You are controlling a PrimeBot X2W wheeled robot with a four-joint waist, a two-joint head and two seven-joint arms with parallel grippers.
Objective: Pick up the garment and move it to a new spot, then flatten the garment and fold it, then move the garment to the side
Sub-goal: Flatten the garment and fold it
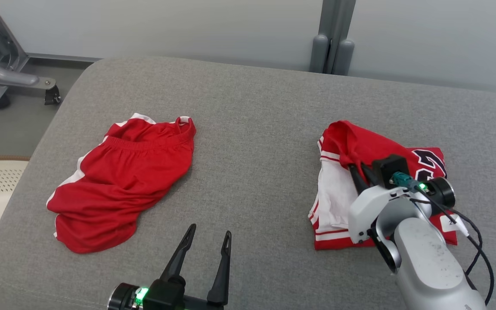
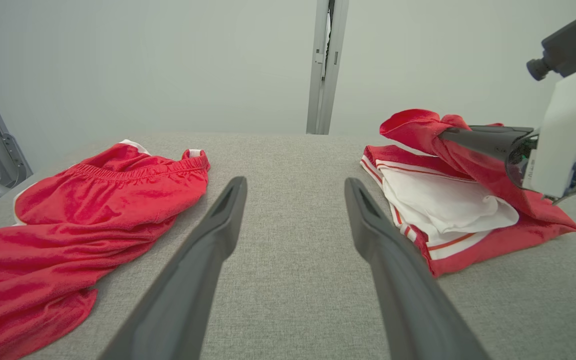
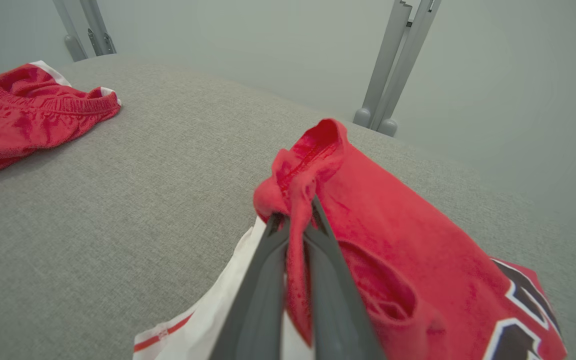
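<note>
Right end effector (image 3: pixel 295 220) pinches the red jersey (image 1: pixel 336 189) — tips buried in cloth; left end effector (image 1: pixel 211 230) gapes empty.

Jersey (image 1: pixel 336 193): large black numerals (image 1: pixel 429 167), edged in white, on the red cloth. Partly folded and covered; not fully legible.

The red jersey (image 1: pixel 336 181) is pinched by the right gripper (image 1: pixel 357 165) near the surface's (image 1: pixel 256 142) right edge; the left gripper (image 1: pixel 210 230) is held spread at the front edge.
</note>
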